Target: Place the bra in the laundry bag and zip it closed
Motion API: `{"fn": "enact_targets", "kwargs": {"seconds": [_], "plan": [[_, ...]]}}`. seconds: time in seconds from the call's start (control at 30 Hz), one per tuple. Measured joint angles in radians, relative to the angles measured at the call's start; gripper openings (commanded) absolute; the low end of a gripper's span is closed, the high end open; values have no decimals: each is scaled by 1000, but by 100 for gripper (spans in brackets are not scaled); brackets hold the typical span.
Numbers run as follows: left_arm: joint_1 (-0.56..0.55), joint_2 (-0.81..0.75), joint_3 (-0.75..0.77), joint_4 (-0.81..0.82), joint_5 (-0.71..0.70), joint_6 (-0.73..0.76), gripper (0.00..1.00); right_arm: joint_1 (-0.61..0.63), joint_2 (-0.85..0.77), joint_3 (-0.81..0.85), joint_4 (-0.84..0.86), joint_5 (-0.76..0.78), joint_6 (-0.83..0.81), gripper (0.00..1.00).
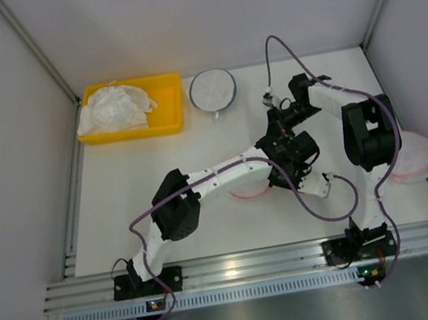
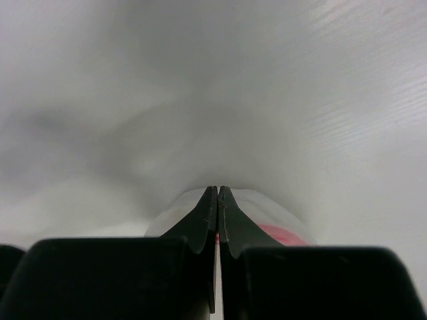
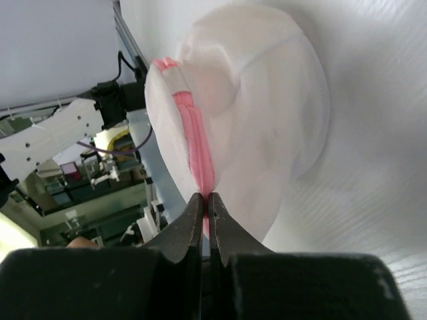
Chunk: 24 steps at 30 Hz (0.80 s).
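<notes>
Laundry bag (image 3: pixel 267 113) lies puffed at the middle of the table (image 1: pixel 157 161), under the left forearm. The right gripper (image 3: pixel 205 200) is clamped on its pink zip (image 3: pixel 195 143). The left gripper (image 2: pixel 217 195) is pressed together beside it, perhaps pinching fabric. The mesh looks light, soft and floppy, so it is best pulled by the zip with the rim pinned. Whether the bra is inside, I cannot tell.

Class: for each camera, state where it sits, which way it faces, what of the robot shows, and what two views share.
Top external: above and behind the bases, looking down at the table, yellow tray, left arm and right arm.
Left wrist: on the left arm, looking past the shut left gripper at blurred table.
Right wrist: past the right gripper, shut on the laundry bag at its pink zip.
Shared: both wrist views show pink trim.
</notes>
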Motion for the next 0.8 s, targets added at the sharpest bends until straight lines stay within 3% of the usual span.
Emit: {"fn": "enact_targets", "kwargs": {"seconds": [0.37, 0.5, 0.6, 0.7, 0.8], "plan": [[-18, -29, -55, 1, 28, -29, 0, 0, 44, 158, 140, -27, 146, 2], [-16, -35, -55, 0, 21, -45, 0, 0, 87, 217, 100, -41, 136, 39], [-19, -35, -53, 0, 24, -57, 0, -10, 101, 298, 19, -34, 67, 60], [-15, -34, -42, -2, 24, -70, 0, -38, 101, 387, -94, -21, -23, 68], [-4, -34, -20, -1, 24, -72, 0, -108, 90, 412, -172, -4, -121, 67]]}}
